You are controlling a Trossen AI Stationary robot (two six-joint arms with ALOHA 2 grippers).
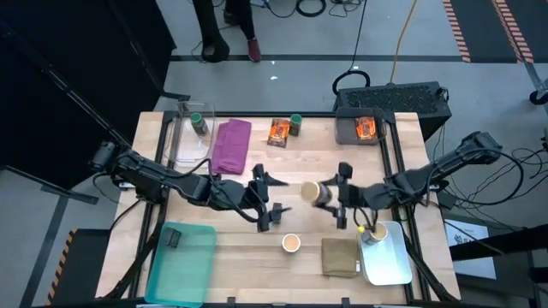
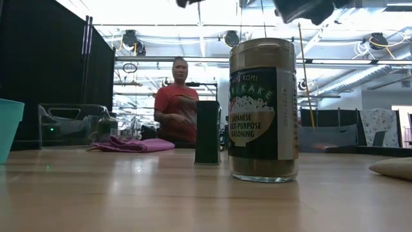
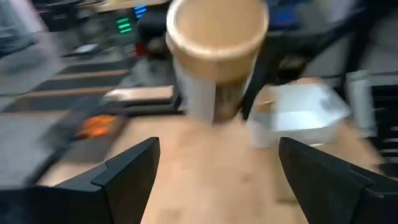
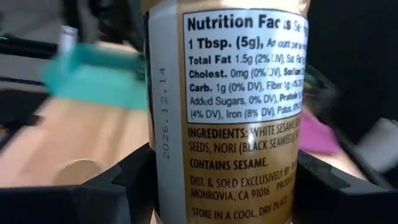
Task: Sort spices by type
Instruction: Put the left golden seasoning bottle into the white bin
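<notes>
My right gripper (image 1: 336, 197) is shut on a tan-lidded seasoning jar (image 1: 313, 192) held up over the table's middle. The jar's nutrition label fills the right wrist view (image 4: 236, 93). My left gripper (image 1: 267, 212) stands open just left of the jar with nothing between its fingers (image 3: 130, 171); its wrist view looks at the jar's tan lid (image 3: 217, 34). A second tan-lidded jar (image 1: 291, 243) stands on its base near the front edge, close up in the low view (image 2: 262, 109). A dark block (image 2: 207, 132) stands upright on the table behind it. My right gripper pinches the jar's labelled side wall (image 4: 168, 186) between its two fingers, one on either side of the body. The fingers come nearly level from the table's right and lie across the jar. The jar is lifted clear, its lid turned toward my left gripper.
At the back lie a clear box with a green-lidded jar (image 1: 199, 122), a purple cloth (image 1: 231, 145), an orange packet (image 1: 278, 131) beside another green-lidded jar (image 1: 295, 124), and a dark tray (image 1: 360, 141). At the front are a teal bin (image 1: 184, 265), an olive cloth (image 1: 340, 257) and a white tray (image 1: 390, 265).
</notes>
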